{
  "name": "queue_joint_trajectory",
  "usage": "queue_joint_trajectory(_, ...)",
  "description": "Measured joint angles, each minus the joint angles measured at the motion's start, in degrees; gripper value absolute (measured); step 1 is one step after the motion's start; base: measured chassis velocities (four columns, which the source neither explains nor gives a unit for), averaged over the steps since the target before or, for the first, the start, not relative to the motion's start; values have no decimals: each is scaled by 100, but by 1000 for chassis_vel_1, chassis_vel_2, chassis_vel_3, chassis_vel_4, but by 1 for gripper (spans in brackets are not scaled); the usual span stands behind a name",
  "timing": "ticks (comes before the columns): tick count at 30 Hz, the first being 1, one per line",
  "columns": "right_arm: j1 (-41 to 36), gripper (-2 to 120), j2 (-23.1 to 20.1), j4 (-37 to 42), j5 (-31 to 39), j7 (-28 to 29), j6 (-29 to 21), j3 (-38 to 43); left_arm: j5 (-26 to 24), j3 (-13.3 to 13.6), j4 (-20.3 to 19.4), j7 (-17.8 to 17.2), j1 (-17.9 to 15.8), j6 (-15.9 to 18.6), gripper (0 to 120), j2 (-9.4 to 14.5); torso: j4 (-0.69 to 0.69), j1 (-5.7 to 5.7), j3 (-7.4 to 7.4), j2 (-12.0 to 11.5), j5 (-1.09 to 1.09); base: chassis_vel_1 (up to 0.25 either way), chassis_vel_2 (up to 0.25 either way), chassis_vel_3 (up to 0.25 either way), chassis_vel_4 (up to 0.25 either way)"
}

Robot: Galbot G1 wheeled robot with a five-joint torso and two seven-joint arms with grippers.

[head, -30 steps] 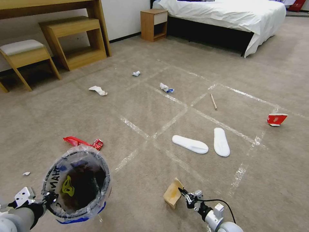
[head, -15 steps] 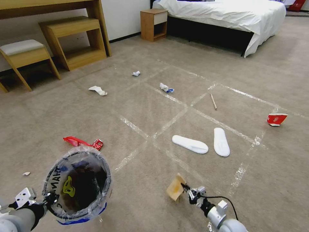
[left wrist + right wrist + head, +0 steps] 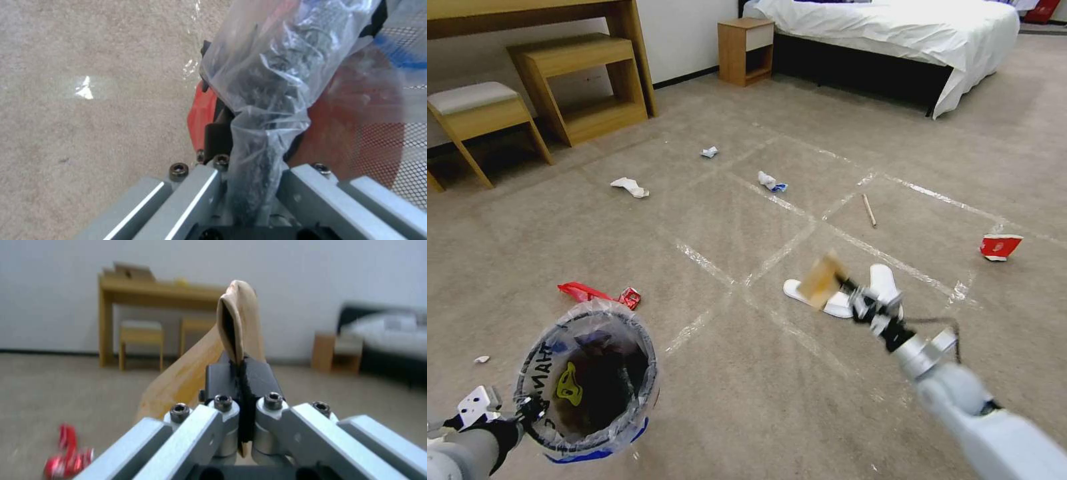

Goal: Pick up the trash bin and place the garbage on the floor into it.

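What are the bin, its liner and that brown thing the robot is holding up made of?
The bin looks like fine open mesh at its wall. Its liner is thin clear plastic film: crinkled, shiny, see-through. The brown box, pinched flat in the right gripper, looks like matte cardboard, bent without cracking. The left gripper clamps the bin's rim.

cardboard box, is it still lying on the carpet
No, the right tool pinches the cardboard box and holds it in the air above the white slippers.
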Motion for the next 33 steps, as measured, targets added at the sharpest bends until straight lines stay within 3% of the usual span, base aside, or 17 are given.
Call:
queue_joint_trajectory(6, 191, 0, -297, 866, 373, -212, -182, 347, -1, 22, 5, -16, -25, 0, 0, -11, 0, 0, 0, 0, 0, 0, 0, 0, 0)
queue_joint_trajectory(15, 475, 0, -481, 1509, 627, -353, -369, 127, 1, 56, 7, -23, -68, 0, 0, -93, 0, 0, 0, 0, 0, 0, 0, 0, 0)
queue_joint_trajectory(22, 902, 0, -607, 1837, 1053, -728, -592, -514, 8, 82, 5, -25, -99, 0, 0, -151, 1, 0, 0, 0, 0, 0, 0, 0, 0)
queue_joint_trajectory(33, 1565, 0, -521, 2022, 1092, -946, -804, -1555, 4, 139, 7, -25, -159, 0, 0, -186, 0, 0, 0, 0, 0, 0, 0, 0, 0)
